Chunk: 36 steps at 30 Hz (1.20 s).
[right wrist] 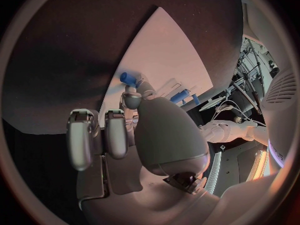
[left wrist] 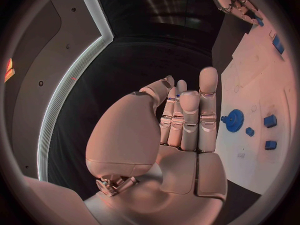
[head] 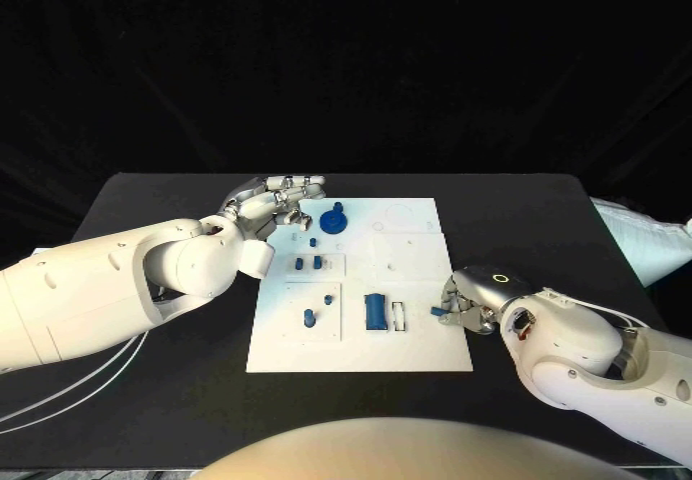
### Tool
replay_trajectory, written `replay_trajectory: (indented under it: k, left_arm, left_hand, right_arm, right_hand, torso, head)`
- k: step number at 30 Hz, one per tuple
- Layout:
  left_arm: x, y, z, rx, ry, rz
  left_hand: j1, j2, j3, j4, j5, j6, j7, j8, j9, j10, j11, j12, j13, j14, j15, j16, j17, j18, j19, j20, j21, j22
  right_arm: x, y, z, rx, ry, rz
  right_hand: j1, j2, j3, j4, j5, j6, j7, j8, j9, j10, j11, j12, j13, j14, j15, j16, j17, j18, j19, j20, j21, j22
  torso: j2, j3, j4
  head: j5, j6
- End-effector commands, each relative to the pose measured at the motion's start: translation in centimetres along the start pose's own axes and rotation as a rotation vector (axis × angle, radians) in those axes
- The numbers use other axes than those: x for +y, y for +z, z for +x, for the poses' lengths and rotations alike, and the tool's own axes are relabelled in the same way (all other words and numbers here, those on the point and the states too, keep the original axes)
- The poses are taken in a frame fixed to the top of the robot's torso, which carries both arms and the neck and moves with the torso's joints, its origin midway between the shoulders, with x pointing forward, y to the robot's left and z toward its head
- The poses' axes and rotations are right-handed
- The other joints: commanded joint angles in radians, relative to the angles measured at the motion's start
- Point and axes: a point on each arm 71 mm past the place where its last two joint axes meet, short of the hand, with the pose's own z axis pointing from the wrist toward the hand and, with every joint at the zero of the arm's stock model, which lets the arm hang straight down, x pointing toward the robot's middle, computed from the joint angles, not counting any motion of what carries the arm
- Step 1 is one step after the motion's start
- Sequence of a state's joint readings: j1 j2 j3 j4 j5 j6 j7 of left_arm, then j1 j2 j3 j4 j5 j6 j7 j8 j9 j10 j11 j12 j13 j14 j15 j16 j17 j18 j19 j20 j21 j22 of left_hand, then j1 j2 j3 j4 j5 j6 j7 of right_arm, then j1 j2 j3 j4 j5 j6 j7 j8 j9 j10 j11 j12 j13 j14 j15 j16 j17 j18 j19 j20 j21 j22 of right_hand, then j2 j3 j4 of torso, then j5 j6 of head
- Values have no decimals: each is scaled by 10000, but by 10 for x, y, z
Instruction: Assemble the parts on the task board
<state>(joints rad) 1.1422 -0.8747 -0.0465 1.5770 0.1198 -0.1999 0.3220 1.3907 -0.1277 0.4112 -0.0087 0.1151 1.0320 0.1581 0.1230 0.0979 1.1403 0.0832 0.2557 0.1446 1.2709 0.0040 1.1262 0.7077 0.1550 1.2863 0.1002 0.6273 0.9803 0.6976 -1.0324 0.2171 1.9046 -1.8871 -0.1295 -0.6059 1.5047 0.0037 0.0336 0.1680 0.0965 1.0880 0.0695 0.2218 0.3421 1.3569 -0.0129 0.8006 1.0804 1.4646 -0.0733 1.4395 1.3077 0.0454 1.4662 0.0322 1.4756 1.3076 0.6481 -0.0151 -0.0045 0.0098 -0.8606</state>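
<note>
The white task board (head: pixel 361 350) lies in the middle of the black table. On it are a blue gear (head: pixel 335 218), two small blue blocks (head: pixel 307 263), small blue pegs (head: pixel 309 318) and a larger blue block (head: pixel 375 312). My left hand (head: pixel 274 207) hovers at the board's far left corner beside the gear (left wrist: pixel 234 120), its fingers (left wrist: pixel 190 117) straight and holding nothing. My right hand (head: pixel 464 306) sits at the board's right edge with curled fingers (right wrist: pixel 94 137). A small blue part (right wrist: pixel 128 77) sticks out at its fingertips, apparently pinched.
A narrow white slot (head: pixel 400 320) lies beside the larger blue block, close to my right hand. Something white (head: pixel 649 235) lies at the table's right edge. Bare black table (head: pixel 159 205) surrounds the board on all sides.
</note>
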Motion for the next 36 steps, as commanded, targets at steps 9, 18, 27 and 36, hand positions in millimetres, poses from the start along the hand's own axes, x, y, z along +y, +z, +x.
replay_trajectory:
  k: [9, 18, 27, 36]
  left_arm:
    - [0, 0, 4, 275, -14, 37]
    - [0, 0, 4, 266, -3, 15]
    - [0, 1, 5, 292, -9, -12]
    - [1, 2, 8, 343, -22, -25]
  left_hand:
    - [1, 65, -37, -1, 36, -21, 32, 39, -9, -68, 32, 35, 8, -93, 6, -50, -8, 133, -60, 34, -53, -8]
    - [1, 73, -38, -2, 36, -21, 32, 41, -12, -76, 32, 43, 9, -103, 6, -57, -26, 137, -70, 34, -81, -24]
    - [-7, 86, -39, 5, 36, -21, 35, 43, -14, -83, 34, 49, 10, -119, 7, -74, -64, 139, -75, 35, -98, -34]
    - [-7, 86, -39, 5, 36, -21, 35, 43, -14, -83, 34, 49, 10, -119, 7, -74, -64, 139, -75, 35, -98, -34]
  right_arm:
    - [2, -4, 3, -207, 2141, 248]
    - [6, -7, -3, -422, 3537, 378]
    - [10, -6, -3, 71, 4851, 629]
    - [18, 1, 5, 989, 5071, 575]
  right_hand:
    - [-428, -336, 1967, 258, 1136, 34, -39, -156, 177, 105, -41, -74, -64, 674, -74, 16, 608, -142, 410, -36, 46, 1468]
    - [-1583, -586, 2551, 909, 965, 112, -44, -242, 238, 268, -11, 113, 48, 701, -54, 80, 715, -161, 456, -21, 104, 1547]
    - [-1972, -857, 2760, 992, 879, 194, -57, -280, 285, 308, -21, 165, 93, 712, -70, 112, 766, -168, 474, -34, 126, 1577]
    - [-2280, -991, 2780, 1004, 1168, 258, -51, -300, 335, 341, -13, 216, 135, 712, -63, 112, 772, -170, 477, -32, 130, 1586]
  torso:
    - [-15, -8, 2]
    - [-8, -5, 8]
    - [-4, -18, 27]
    - [-9, -17, 25]
  head:
    - [-18, 22]
    - [-24, 33]
    - [-43, 36]
    - [-25, 24]
